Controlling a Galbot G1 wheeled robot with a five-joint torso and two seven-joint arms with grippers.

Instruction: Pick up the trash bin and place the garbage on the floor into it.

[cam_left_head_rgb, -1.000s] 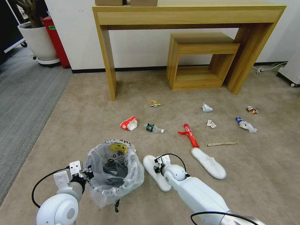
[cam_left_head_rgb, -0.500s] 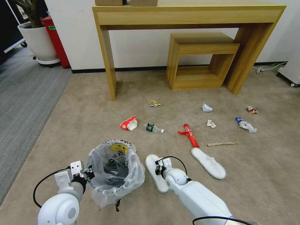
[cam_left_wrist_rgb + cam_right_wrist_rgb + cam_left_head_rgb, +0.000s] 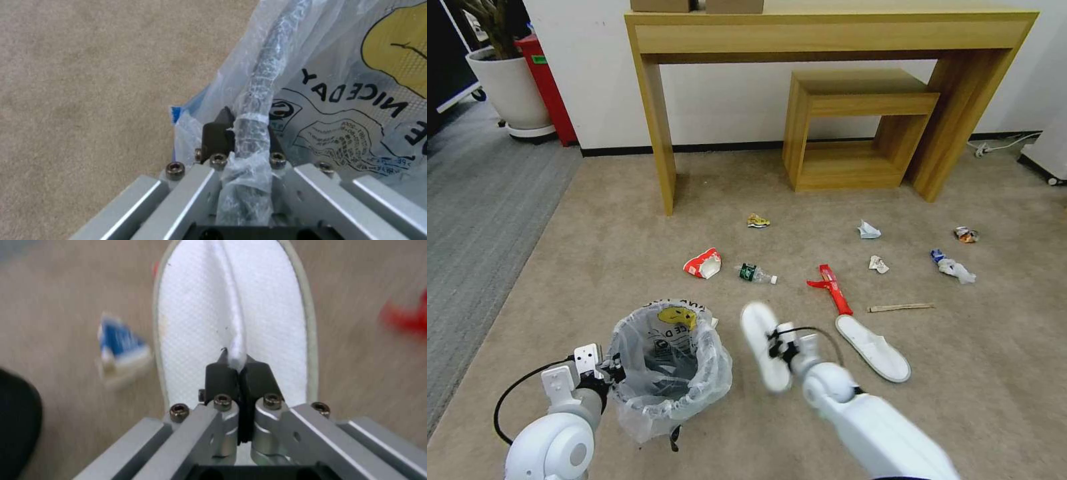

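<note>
My left gripper (image 3: pixel 612 369) is clamped on the near-left rim of the trash bin (image 3: pixel 664 363), the small dark bin lined with a crinkly clear bag; in my left wrist view the black pads (image 3: pixel 218 135) pinch the bag-wrapped rim (image 3: pixel 253 110), with the bag's black lettering and yellow face just beyond. My right gripper (image 3: pixel 777 343) is pinched tight on a white slipper (image 3: pixel 764 343); my right wrist view shows the two pads closed together on the slipper's raised strap (image 3: pixel 236 350), the quilted white sole (image 3: pixel 195 323) spreading out ahead of them. In the head view that slipper sits just right of the bin, blurred and clear of the carpet. The second white slipper (image 3: pixel 874 347) lies flat on the carpet to the right, its toe by a red wrapper (image 3: pixel 834 288). Farther out lie a crushed red-and-white cup (image 3: pixel 704 263), a green-label bottle (image 3: pixel 755 273), a wooden stick (image 3: pixel 899 307) and several crumpled papers, scattered before the wooden console table (image 3: pixel 657 127).
</note>
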